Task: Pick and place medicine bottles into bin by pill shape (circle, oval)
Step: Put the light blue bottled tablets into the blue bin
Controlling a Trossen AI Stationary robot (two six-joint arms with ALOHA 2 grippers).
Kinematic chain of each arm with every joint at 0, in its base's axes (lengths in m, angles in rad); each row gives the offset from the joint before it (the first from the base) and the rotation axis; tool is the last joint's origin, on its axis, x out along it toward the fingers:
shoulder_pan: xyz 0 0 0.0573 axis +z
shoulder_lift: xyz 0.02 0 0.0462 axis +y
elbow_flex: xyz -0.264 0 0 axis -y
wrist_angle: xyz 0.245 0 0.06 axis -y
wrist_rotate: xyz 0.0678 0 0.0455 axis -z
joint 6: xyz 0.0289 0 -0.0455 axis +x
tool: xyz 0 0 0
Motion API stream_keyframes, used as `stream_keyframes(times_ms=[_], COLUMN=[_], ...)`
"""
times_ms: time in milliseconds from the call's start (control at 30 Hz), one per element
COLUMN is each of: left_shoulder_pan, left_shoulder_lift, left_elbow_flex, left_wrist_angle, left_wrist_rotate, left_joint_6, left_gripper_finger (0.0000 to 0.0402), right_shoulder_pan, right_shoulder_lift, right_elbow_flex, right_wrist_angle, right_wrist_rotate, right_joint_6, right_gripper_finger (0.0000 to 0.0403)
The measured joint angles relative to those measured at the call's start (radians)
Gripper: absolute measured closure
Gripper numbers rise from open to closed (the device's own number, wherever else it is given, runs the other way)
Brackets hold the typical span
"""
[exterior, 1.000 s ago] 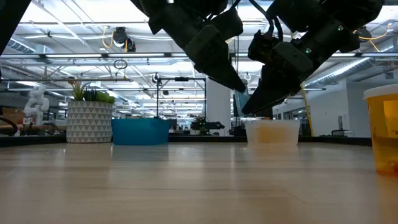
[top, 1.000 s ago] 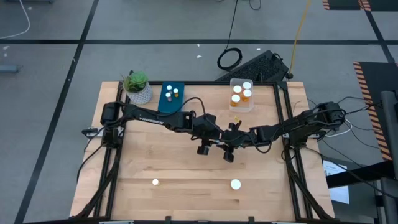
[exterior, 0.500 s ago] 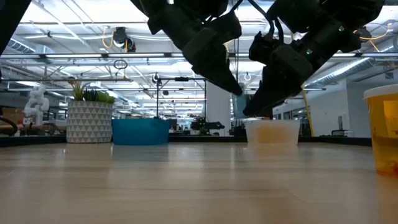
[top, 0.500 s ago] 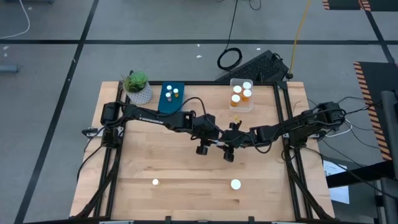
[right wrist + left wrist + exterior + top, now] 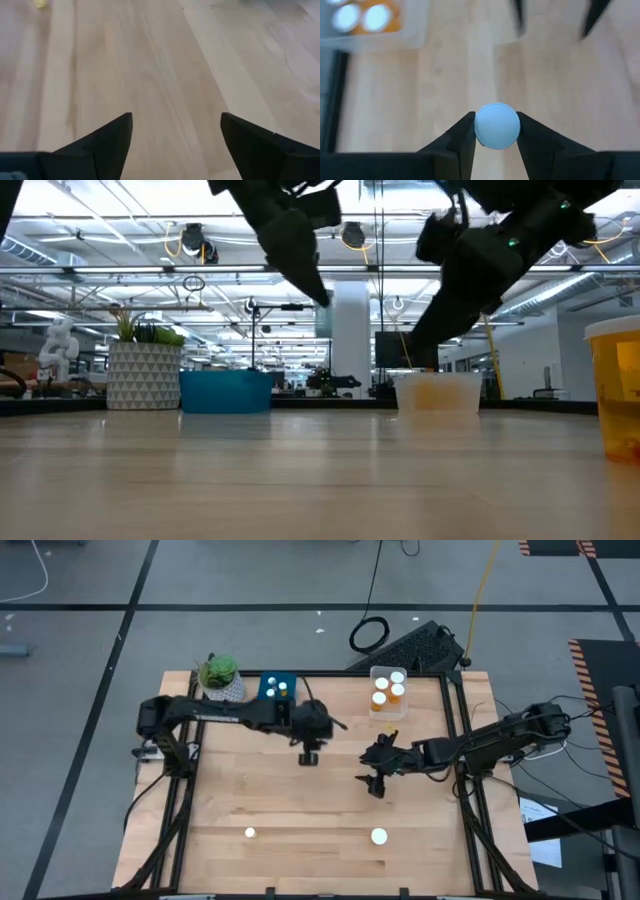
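Left end effector point(image 5: 496, 131): I see its two dark fingers clamped on a white-capped medicine bottle point(image 5: 496, 126), held above the bare tabletop point(image 5: 300, 810).
Left end effector's place: from above it point(image 5: 309, 754) hangs just in front of the blue bin point(image 5: 277, 688).
Right end effector point(image 5: 176, 131): my wrist camera shows its fingers spread wide, nothing between them, only wood below.
Right end effector's place: from above it point(image 5: 375, 783) sits well apart from the left one, toward the clear bin point(image 5: 389, 712).
Clear bin: holds four capped bottles point(image 5: 390, 689).
Blue bin: holds small bottles point(image 5: 277, 690).
Loose bottles: one point(image 5: 379, 836) nearer the right end effector, another point(image 5: 249, 833) further off.
Beside blue bin: potted plant point(image 5: 221, 678).
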Motion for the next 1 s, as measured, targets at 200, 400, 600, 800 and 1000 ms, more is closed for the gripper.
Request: stream_keyframes(times_ms=[200, 400, 600, 800, 1000], left_shoulder_pan=[0.105, 0.235, 0.360, 0.441, 0.481], left_shoulder_lift=[-0.110, -0.187, -0.224, -0.234, -0.235], left_elbow_flex=[-0.046, -0.143, -0.256, -0.337, -0.405], left_wrist_angle=[-0.071, -0.052, 0.027, 0.090, 0.175], left_wrist_rotate=[-0.022, -0.040, -0.044, -0.038, -0.020], left_joint_6=[0.003, 0.021, 0.026, 0.032, 0.040], left_gripper_finger=[0.0268, 0.0268, 0.0268, 0.0268, 0.0268], right_shoulder_pan=[0.025, 0.035, 0.035, 0.034, 0.033], right_shoulder_lift=[-0.077, -0.125, -0.141, -0.141, -0.141], right_elbow_flex=[-0.039, -0.089, -0.109, -0.109, -0.109], right_wrist_angle=[-0.001, 0.043, 0.061, 0.085, 0.099], right_wrist_rotate=[0.001, 0.001, 0.027, 0.028, 0.027], right_joint_6=[-0.004, -0.031, -0.063, -0.089, -0.099], right_gripper_finger=[0.0114, 0.0119, 0.0119, 0.0119, 0.0119])
